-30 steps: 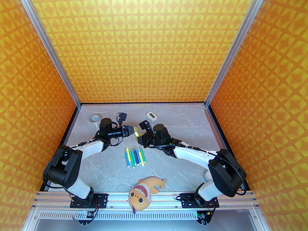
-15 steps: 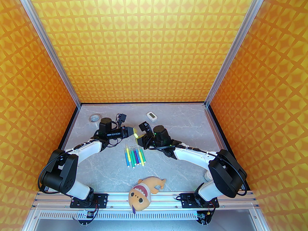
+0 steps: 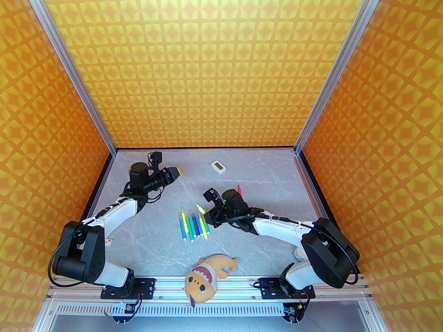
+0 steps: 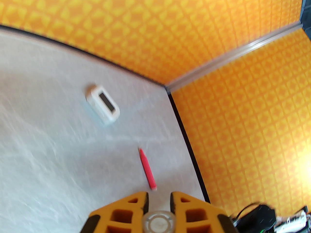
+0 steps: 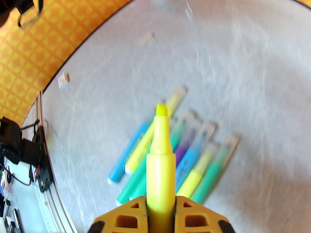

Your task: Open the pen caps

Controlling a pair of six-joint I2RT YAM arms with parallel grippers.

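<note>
Step in hand: yellow pen's cap is off, both halves up off the table

L gripper – fingers pinched nearly together on a small clear pen cap. It hangs near the far-left corner, well apart from the other arm

R gripper is clamped tight on the barrel of the yellow pen, bare chisel tip pointing out past the fingers, just above the far end of the row of pens

The row lies mid-table, pens touching side by side; their pale caps look still on at the far ends, approx seven to go. A pink pen lies alone w/ bare tip, just behind the R wrist, so prob done already

Next, as I judge it: drop the cap somewhere clear on the L side, lay the yellow pen down near the pink one, not back in the row. Then R takes the next barrel, L takes its cap, pull straight apart along the pen's axis

Watch out – the row is packed tight, so picking one barrel may nudge its neighbours
</note>
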